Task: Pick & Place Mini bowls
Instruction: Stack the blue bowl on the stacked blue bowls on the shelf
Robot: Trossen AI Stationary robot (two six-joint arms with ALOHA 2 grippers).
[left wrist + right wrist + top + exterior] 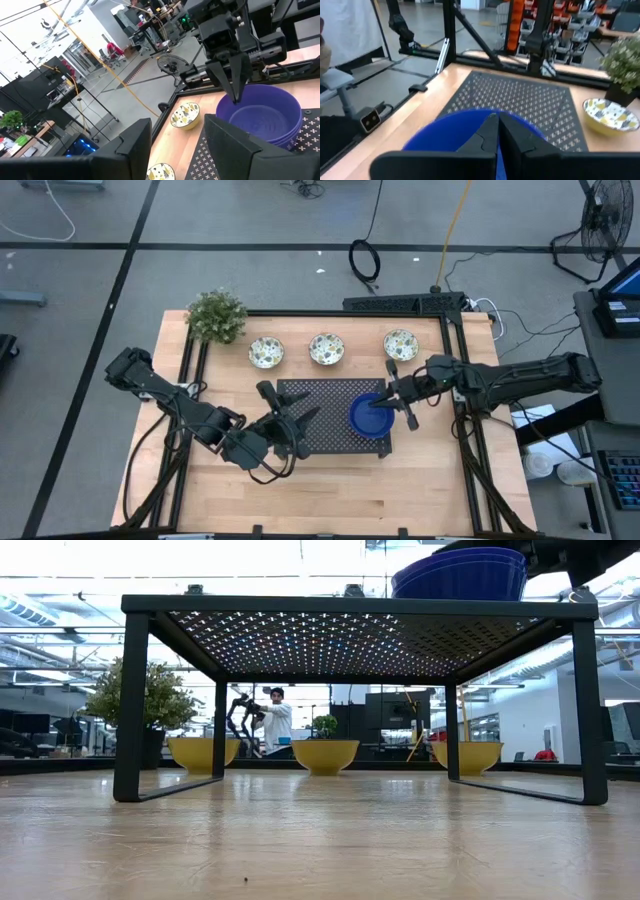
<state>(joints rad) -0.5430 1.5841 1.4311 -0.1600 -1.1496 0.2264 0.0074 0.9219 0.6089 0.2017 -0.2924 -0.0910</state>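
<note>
The blue mini bowls (368,418) sit nested in a stack on the right part of the black perforated tray (320,395); in the low view the blue stack (460,575) stands on the tray top. Three white floral mini bowls (266,352) (327,348) (401,344) rest in a row on the table beyond the tray. My right gripper (390,402) is shut over the top blue bowl, holding nothing. My left gripper (290,408) hovers open over the tray's left part, its fingers pointing toward the stack (260,120). My right gripper (498,132) reaches over the rim (239,100) of the top blue bowl, on the side toward the table's right edge, apparently with both fingertips above its inside. The fingers (232,75) reach in nearly level from the right. The bowl sits nested in the stack.
A small green plant (216,315) stands at the table's far left corner. The tray is raised on black legs (130,705) with open space beneath. Bare wood lies along the near side (340,490). A person (272,720) shows in the room behind.
</note>
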